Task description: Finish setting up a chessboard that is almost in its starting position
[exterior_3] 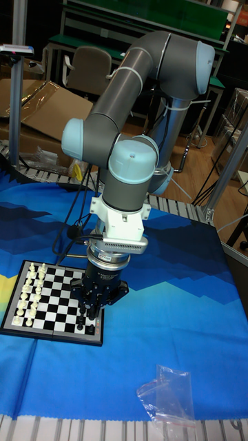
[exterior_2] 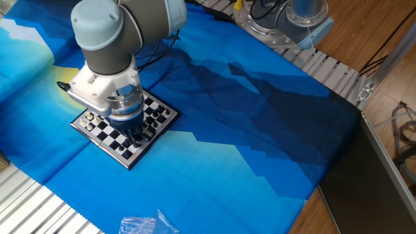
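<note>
One arm point(exterior_3: 138, 89) works at the table, and it bends down so that its gripper point(exterior_3: 94, 318) points straight at the chessboard point(exterior_3: 48, 293). The chessboard lies flat on a blue cloth point(exterior_2: 227, 130) with lighter and darker blue shapes, near the left part of the table in the fixed view point(exterior_2: 104, 133). In the tall fixed view the white pieces point(exterior_3: 27, 293) stand in two rows along the left side of the board. The black pieces are on the right side, mostly hidden under the gripper, and only a few show at its lower edge.

The gripper's black fingers point(exterior_3: 83, 318) reach down to the right edge of the board, among the black pieces. I cannot tell if the fingers are apart or together, or if they hold a piece, because they are dark against dark pieces and very small in both views.

A clear plastic bag point(exterior_3: 169, 400) lies on the cloth near the front edge, well apart from the board. Behind the cloth the table's metal slats show point(exterior_2: 325, 65), and further back a chair point(exterior_3: 86, 69) and some cardboard point(exterior_3: 41, 103).
</note>
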`<action>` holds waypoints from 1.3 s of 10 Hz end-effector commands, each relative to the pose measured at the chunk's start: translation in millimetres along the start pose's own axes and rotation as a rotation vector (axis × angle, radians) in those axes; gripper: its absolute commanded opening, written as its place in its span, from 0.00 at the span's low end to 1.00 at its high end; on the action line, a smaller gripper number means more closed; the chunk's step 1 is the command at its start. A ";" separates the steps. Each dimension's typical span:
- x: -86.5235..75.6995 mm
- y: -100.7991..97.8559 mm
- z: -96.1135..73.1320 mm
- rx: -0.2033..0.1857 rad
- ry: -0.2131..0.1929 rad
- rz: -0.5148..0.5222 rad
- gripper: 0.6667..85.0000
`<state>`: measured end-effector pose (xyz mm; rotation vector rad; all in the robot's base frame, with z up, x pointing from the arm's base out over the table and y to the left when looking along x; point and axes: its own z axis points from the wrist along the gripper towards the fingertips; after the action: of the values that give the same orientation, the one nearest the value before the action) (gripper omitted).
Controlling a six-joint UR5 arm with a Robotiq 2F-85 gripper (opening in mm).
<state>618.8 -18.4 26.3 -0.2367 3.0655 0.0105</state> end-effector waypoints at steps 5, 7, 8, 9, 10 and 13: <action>-0.3 1.8 -0.9 -0.014 0.000 -0.009 0.21; -0.4 1.7 -0.6 -0.014 0.000 -0.010 0.21; -0.4 1.7 -0.6 -0.014 0.000 -0.013 0.21; -0.5 2.0 -0.5 -0.015 0.000 -0.015 0.21; -0.7 2.3 -0.4 -0.017 -0.001 -0.016 0.22; 0.6 3.4 0.1 -0.022 0.006 -0.033 0.25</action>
<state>617.8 -16.8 25.4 -0.2825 3.0676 0.0228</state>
